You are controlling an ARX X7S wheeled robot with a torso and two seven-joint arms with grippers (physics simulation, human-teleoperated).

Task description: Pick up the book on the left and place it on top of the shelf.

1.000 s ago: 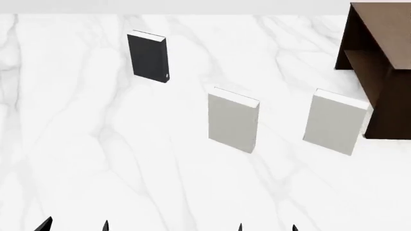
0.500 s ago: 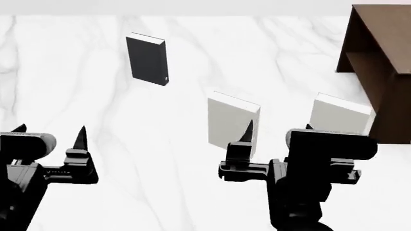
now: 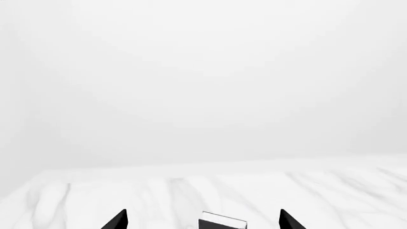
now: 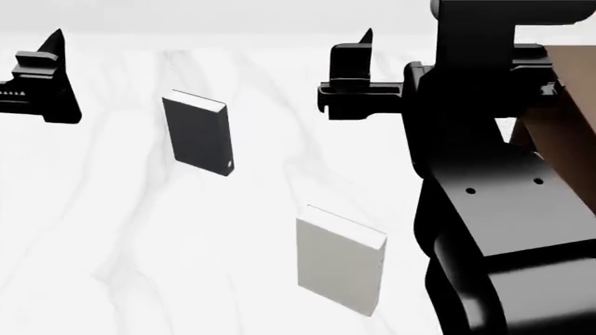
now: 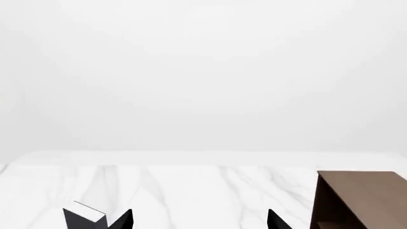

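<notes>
Right, from my seat, reading across the head view:

Left gripper [image 4: 28, 49]: raised at the far left edge, partly cut off — I see its two dark tips [image 3: 121, 220] spread apart in the left wrist view, nothing between them.

Book [image 4: 198, 134]: dark, white page edge up, standing free on the marble table [image 4: 112, 230], well apart from both grippers.

Grey-white book [image 4: 340, 265]: nearer me, right of the dark one, alone on the marble.

Right gripper [image 4: 437, 49]: held high, one finger [image 4: 361, 43] showing; wrist view shows both tips parted, empty.

Shelf [image 4: 568, 118]: brown, far right — mostly hidden behind my right arm [image 4: 503, 209].
</notes>
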